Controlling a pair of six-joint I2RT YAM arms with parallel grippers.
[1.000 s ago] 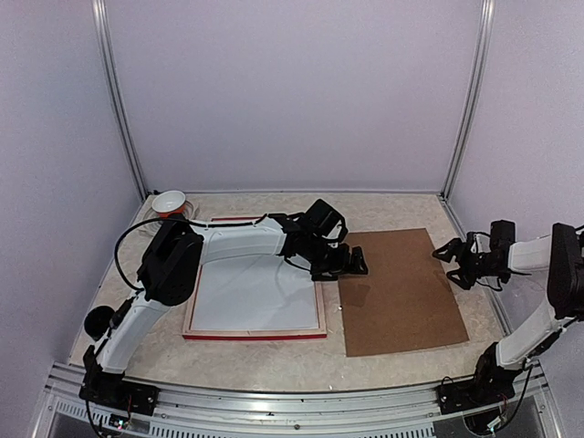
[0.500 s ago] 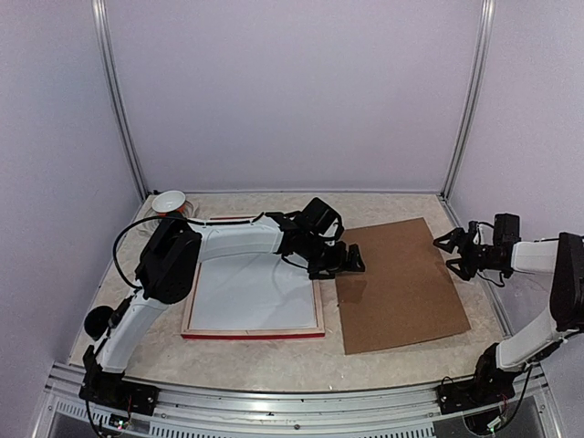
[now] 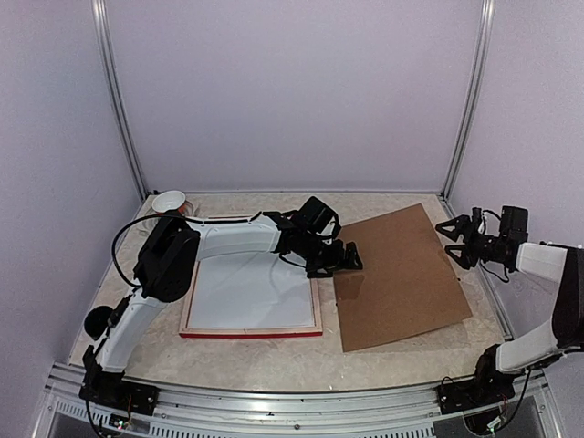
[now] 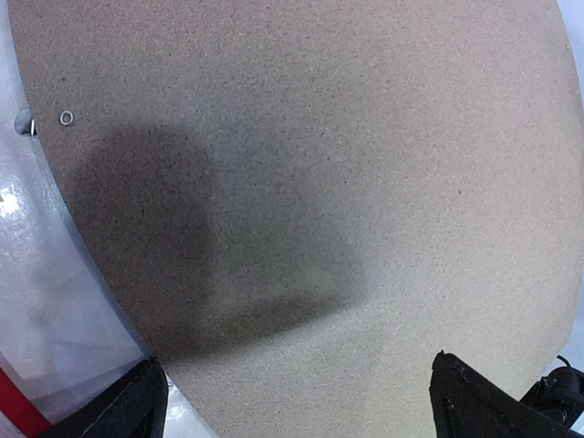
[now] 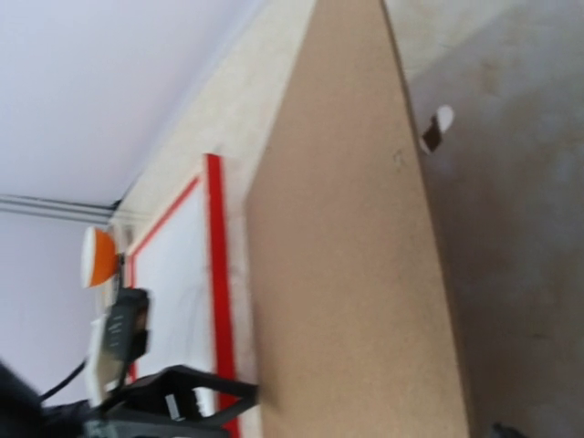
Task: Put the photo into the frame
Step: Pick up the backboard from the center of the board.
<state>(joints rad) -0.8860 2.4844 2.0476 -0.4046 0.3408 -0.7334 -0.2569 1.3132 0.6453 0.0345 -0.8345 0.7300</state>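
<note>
The frame (image 3: 252,334) lies back up at centre left, a pale wood rim with a red edge, also seen in the right wrist view (image 5: 216,274). Inside it the photo (image 3: 251,292) lies plain white side up, no print showing. To its right, the brown backing board (image 3: 401,278) sits slanted, its right side raised off the table. My left gripper (image 3: 350,260) hovers open over the board's left edge, fingertips (image 4: 474,401) wide apart. My right gripper (image 3: 461,241) stands open at the board's raised right edge; whether it touches the board is unclear.
An orange and white bowl (image 3: 170,202) sits at the back left corner. A black knob (image 3: 98,321) lies by the left arm's base. Metal posts and enclosure walls close in on the left, the right and at the back. A small ring (image 4: 67,118) is fixed to the board.
The backing board has turned counterclockwise and its right side has risen. The right gripper moved back and up along that edge. The left gripper shifted slightly left.
</note>
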